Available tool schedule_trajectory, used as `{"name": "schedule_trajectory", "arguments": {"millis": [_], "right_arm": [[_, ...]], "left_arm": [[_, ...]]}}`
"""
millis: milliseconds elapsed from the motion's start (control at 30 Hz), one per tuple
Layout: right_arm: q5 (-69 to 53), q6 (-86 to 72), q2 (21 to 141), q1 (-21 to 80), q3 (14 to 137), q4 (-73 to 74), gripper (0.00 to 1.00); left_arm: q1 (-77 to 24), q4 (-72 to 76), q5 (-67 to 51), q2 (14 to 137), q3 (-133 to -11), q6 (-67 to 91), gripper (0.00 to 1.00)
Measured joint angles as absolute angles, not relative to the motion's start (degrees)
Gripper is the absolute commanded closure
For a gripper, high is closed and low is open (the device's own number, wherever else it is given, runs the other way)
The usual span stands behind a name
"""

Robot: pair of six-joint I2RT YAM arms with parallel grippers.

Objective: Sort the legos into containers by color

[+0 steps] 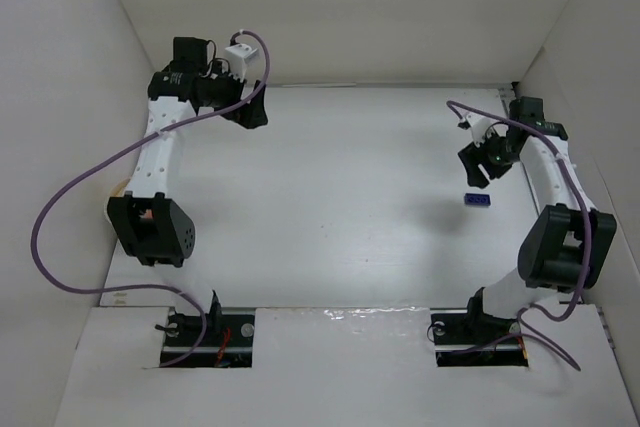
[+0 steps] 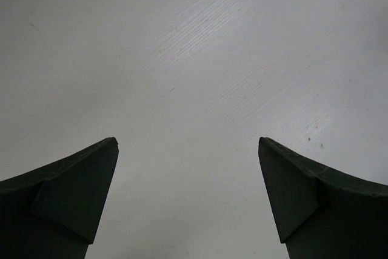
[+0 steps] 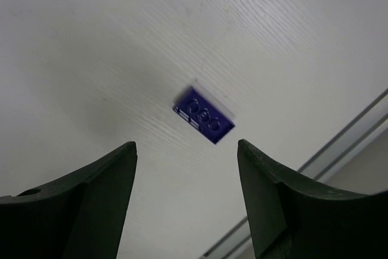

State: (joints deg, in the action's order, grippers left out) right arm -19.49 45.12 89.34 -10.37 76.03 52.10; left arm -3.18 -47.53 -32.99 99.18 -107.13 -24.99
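One purple-blue lego (image 1: 477,199) lies flat on the white floor at the right; no other legos show. In the right wrist view this lego (image 3: 204,115) sits just beyond the fingertips, its hollow underside facing up. My right gripper (image 3: 187,144) hangs above and short of it, open, with nothing between the fingers; from above, the right gripper (image 1: 474,167) is just behind the brick. My left gripper (image 1: 254,112) is at the far left back, and the left gripper (image 2: 188,141) stands wide open over bare floor. Only part of one container is in view.
White walls box in the floor on the left, back and right. A grey strip (image 3: 354,134) marks the floor's right edge near the brick. Purple cables (image 1: 60,207) loop off both arms. A small part of a tan container (image 1: 118,187) peeks out behind the left arm's elbow.
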Motion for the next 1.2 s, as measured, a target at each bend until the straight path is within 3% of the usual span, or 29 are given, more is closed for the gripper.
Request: {"name": "schedule_trajectory", "arguments": {"millis": [500,933,1200], "right_arm": [[-11.64,76.14,102.06,-15.94,77.32,59.51,0.22],[-10.24,81.45,108.79,-14.31,77.32,57.63,0.21],[-9.3,81.43,111.02,-13.23,78.02,56.47,0.28]], "left_arm": [[-3.27,-42.94,-40.58,104.92,-108.47,-20.03,0.0],[-3.27,-42.17,-37.32,104.92,-108.33,-17.85,0.0],[-3.27,-41.12,-35.05,104.92,-108.01,-16.16,0.0]]}}
